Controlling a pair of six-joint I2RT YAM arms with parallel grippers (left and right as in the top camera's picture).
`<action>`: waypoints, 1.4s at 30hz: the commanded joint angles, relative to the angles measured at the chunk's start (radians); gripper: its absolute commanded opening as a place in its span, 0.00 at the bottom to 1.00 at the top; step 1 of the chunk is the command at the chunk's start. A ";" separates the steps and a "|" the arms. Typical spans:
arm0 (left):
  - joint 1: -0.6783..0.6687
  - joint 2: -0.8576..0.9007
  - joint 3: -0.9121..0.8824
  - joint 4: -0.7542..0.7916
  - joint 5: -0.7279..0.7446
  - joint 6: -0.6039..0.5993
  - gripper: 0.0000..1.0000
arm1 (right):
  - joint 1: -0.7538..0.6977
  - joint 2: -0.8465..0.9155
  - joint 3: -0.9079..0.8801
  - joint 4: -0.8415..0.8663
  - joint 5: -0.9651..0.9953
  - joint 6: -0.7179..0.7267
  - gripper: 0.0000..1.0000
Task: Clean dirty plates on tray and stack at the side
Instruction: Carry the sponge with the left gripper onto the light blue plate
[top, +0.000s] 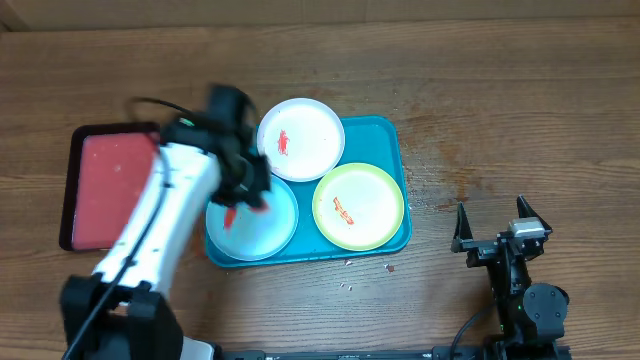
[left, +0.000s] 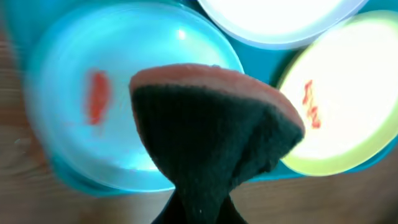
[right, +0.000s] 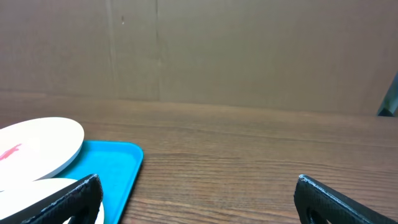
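- While hanging over the blue plate, grips a sponge with the left claw: closed on it, dark face toward the wrist camera, orange edge on top.
- Holds all three plates in the tray: blue plate near left, white plate at far side, green plate near right.
- Red smear on each plate.
- Right claw right of the tray, well apart, fingers spread wide, nothing between them.
- Red tray just left of the tray, partly under the left arm.

On the wooden table lie a red tray and scattered crumbs — above, an orange-faced dark sponge.
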 joint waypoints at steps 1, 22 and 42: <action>-0.010 -0.011 -0.103 0.075 0.016 -0.039 0.04 | -0.002 -0.009 -0.010 0.006 0.007 0.000 1.00; 0.019 -0.014 -0.243 0.328 -0.135 -0.080 0.93 | -0.002 -0.009 -0.010 0.006 0.006 0.000 1.00; 0.155 -0.030 0.195 0.056 -0.145 -0.076 1.00 | 0.002 -0.009 -0.010 0.178 -0.179 0.116 1.00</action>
